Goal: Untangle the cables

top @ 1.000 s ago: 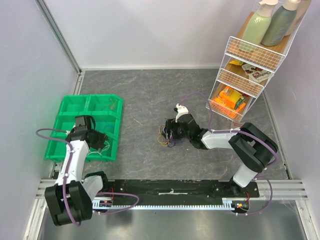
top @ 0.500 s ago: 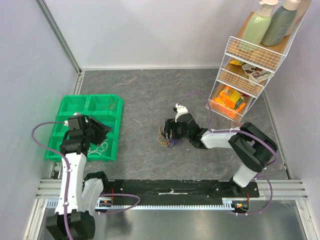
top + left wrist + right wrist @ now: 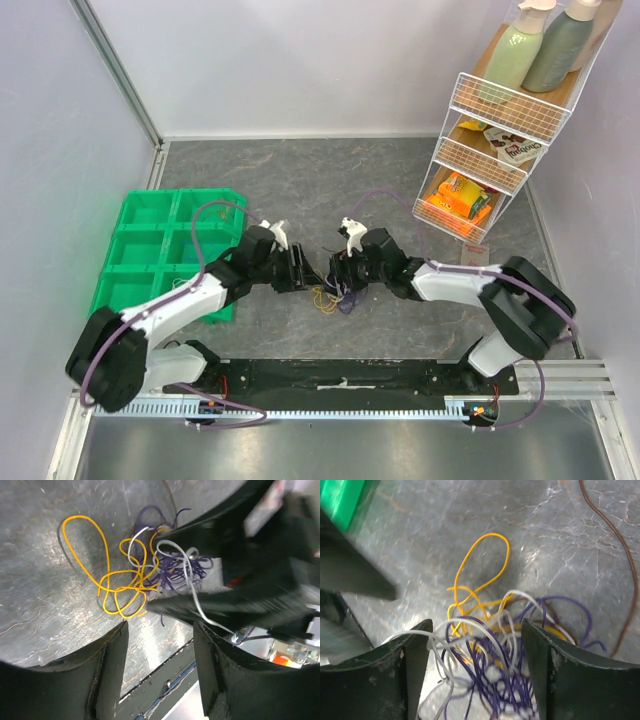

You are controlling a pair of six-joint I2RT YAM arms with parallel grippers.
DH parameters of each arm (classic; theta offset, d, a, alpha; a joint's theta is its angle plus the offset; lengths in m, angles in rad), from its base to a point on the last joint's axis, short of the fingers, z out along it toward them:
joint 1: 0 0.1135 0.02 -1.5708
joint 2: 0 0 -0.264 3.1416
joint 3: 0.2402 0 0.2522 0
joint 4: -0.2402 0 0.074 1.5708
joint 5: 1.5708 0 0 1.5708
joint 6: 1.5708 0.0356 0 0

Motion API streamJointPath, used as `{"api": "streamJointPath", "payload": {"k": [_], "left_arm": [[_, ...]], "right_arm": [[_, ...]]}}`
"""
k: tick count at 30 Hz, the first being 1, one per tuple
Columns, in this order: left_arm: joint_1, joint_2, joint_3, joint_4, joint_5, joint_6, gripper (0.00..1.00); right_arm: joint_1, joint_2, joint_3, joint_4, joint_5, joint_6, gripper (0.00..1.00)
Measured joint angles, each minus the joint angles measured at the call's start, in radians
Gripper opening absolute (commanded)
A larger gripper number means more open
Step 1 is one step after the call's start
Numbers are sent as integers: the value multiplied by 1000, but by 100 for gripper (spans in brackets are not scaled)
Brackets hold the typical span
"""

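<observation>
- Grey table: cables lie knotted at its middle, between both arms.
- Right gripper, nearer, straddles the knot, jaws wide, nothing pinched.
- Left gripper, open and empty, faces it from just left, yellow loops nearest.

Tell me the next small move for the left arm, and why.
Probably ease the left gripper forward onto the yellow loop and close on it. Its jaws stand open and empty just short of the cables. That loop lies free to one side of the knot, and the right gripper, jaws apart, already straddles the purple and white strands.
</observation>
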Motion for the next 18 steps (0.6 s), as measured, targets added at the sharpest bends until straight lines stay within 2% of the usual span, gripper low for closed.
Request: {"api": "streamJointPath", "payload": {"k": [4, 7, 11, 14, 18], "left_arm": [[-47, 106, 0, 54, 0, 2, 58], [-50, 106, 0, 103, -2, 3, 57], [-50, 105, 0, 134, -2, 3, 60], [-50, 95, 0, 146, 6, 3, 62], [-50, 80, 0, 161, 27, 4, 61]], "right_arm": [[0, -170, -43, -98, 20, -56, 90], [-1, -273, -44, -169, 84, -101, 91], [-2, -328, -42, -249, 144, -142, 89], [-2, -338, -37, -317, 198, -158, 81], [-2, -373, -35, -399, 270, -163, 59]]}}
